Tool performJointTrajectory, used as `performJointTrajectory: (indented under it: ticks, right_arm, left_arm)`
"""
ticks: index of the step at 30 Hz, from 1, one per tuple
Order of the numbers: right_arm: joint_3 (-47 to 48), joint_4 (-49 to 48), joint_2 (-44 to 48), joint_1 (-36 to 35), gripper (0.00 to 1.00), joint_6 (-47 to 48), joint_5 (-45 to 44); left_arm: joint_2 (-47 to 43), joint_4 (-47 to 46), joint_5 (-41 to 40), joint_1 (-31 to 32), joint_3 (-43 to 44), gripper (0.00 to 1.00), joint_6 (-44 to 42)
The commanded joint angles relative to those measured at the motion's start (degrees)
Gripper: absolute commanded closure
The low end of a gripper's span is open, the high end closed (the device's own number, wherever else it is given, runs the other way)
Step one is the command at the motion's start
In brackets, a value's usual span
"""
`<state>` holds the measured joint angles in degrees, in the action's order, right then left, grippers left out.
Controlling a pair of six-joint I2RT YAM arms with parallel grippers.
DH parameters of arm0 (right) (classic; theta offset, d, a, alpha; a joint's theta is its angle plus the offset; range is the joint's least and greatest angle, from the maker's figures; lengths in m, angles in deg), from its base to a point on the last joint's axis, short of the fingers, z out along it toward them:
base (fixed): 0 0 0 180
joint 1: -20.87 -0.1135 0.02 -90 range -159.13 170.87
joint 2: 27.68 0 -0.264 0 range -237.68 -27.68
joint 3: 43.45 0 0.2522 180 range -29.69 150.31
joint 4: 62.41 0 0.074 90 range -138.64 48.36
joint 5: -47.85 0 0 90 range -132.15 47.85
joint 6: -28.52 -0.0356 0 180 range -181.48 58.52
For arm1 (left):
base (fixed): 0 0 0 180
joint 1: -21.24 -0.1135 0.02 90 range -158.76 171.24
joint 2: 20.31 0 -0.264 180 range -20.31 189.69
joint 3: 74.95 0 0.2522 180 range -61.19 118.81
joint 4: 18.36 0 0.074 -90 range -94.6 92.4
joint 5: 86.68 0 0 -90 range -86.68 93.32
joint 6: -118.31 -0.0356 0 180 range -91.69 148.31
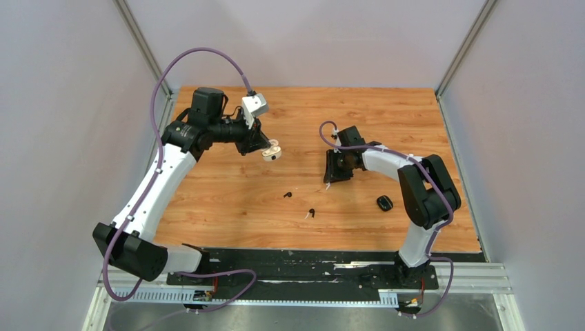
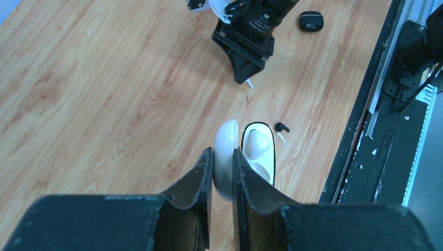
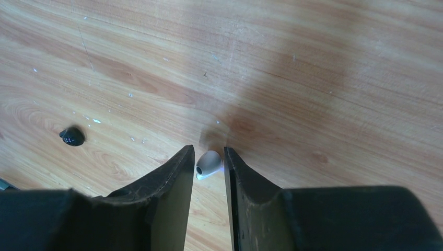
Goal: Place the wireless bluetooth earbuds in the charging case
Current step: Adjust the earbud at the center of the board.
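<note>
Left gripper is clenched on the white case, holding it above the table a little left of centre, well apart from everything else. The case is open. The fingers pinch one shell edge-on, and the other shell stands beside it with its inside facing the wrist camera. White rounded shapes show in it; can't tell if they are buds or just moulding. Right gripper is down at the table right of centre, tips pointing at the wood, with a white bud right in the gap between its fingers. Both fingers are at or almost at the bud's sides. Can't tell if it is truly pinched or only straddled, or whether the bud rests on the wood or sits just off it. One black bud lies loose on the table between the two arms, nearer the bases. A second black bud lies a little right of it and nearer still. A tiny white piece lies just beside that second one, too small to name. From the right wrist, a black bud shows off to the left of the fingers, apart from them. Black case sits on the table by the right arm's elbow, looks shut, apart from the right gripper.
</note>
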<state>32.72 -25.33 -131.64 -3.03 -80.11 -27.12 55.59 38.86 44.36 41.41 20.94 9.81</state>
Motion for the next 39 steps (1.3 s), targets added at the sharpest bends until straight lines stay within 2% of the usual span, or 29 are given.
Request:
performJointTrajectory:
  ticks: [1, 29, 36, 39]
  right_arm:
    - [0.87, 0.6, -1.7, 0.26, 0.69, -0.71, -2.78]
    - [-1.15, 2.49, 1.35, -0.54, 0.67, 1.12, -4.75]
    - [-1.96, 2.29, 1.5, -0.84, 0.72, 1.72, -4.97]
    - [-1.74, 2.18, 1.07, -1.18, 0.68, 2.12, -4.26]
  left_arm:
    - [-0.83, -1.06, 1.7, -0.26, 0.75, 1.0, 0.83]
    - [-1.07, -1.95, 1.84, -0.24, -0.14, 1.0, 0.98]
    - [-1.11, -2.78, 2.1, -0.21, -0.62, 1.0, 1.43]
    - [-1.18, -2.9, 1.99, -0.19, -0.61, 1.0, 1.47]
